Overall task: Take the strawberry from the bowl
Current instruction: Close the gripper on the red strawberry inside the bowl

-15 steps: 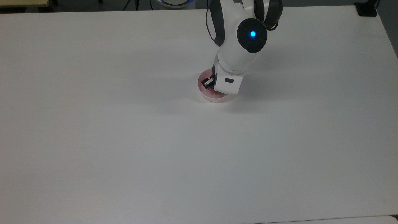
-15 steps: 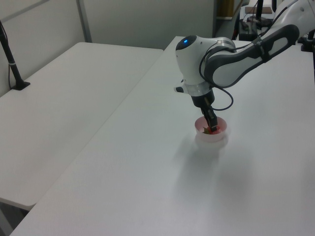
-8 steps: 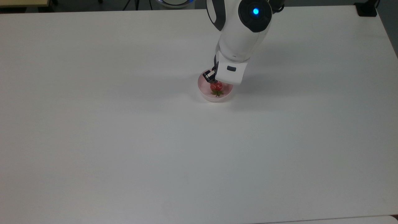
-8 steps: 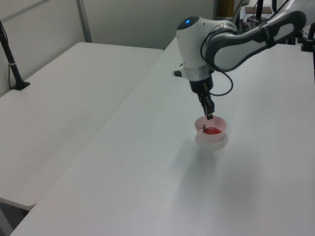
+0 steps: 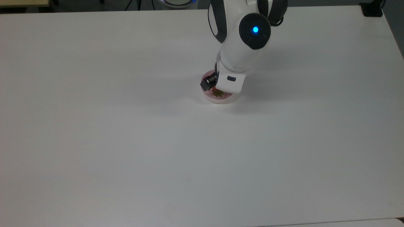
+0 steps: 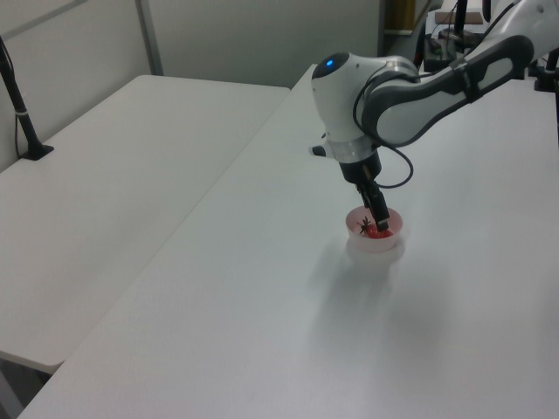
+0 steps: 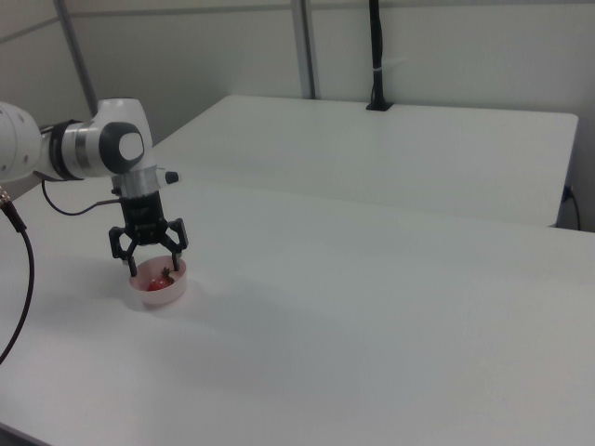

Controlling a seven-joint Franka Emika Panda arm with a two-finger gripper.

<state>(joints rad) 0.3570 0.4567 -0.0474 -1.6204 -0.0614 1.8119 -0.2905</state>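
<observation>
- Descending again, the gripper [image 7: 153, 263] has dropped back toward the bowl [image 7: 160, 291] after rising half a second ago.
- Its fingers are spread wide, holding nothing.
- The strawberry [image 7: 160, 279] lies in the bowl, directly below and between the fingertips.
- The lift likely failed; this looks like a fresh grasp attempt.
</observation>
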